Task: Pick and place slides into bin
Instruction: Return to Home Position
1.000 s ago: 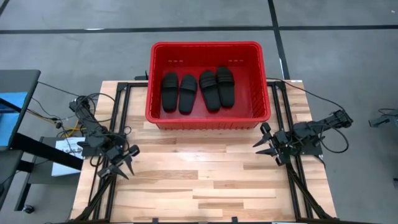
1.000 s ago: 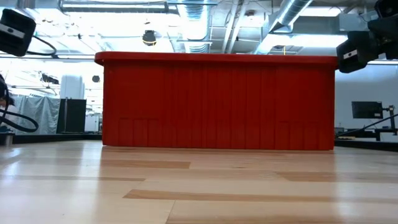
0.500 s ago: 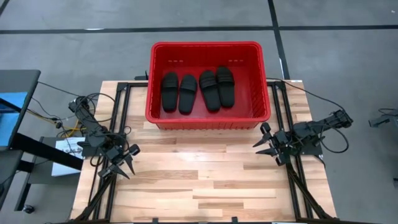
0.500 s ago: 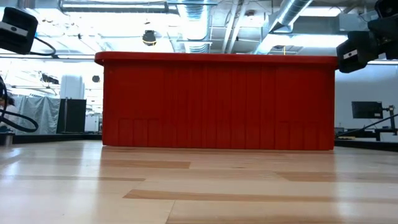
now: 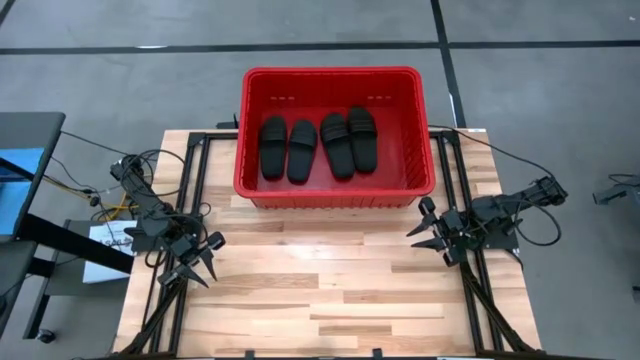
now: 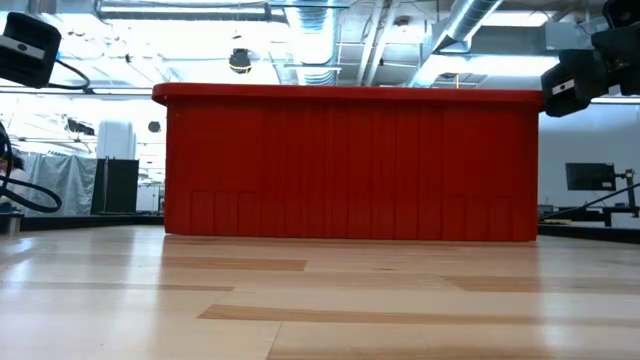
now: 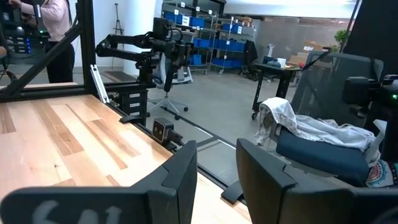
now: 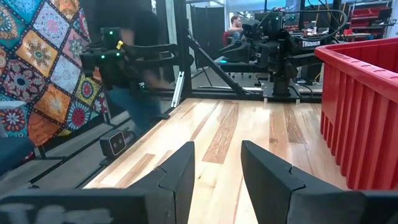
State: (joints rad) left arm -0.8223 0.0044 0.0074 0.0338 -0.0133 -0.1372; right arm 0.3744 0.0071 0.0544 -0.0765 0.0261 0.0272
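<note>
Both sets of jaws stand apart and empty: the left gripper (image 5: 196,262) is over the table's (image 5: 320,290) left edge and the right gripper (image 5: 421,226) over its right edge. At the table's far end, the red ribbed bin (image 5: 330,73) holds four matte black, wide-strapped slides (image 5: 302,150) lying side by side.

The large rectangular red plastic bin (image 5: 338,196) has ribbed walls with a faint gloss and a smooth rolled rim. The four black slip-on slides (image 5: 303,150) inside it look matt. The pale wooden plank counter (image 5: 320,290) is smooth with a soft sheen, its grain showing. The left tool (image 5: 200,262) and right tool (image 5: 420,225) are dark matt plastic. The grey floor (image 5: 130,80) looks like smooth concrete
</note>
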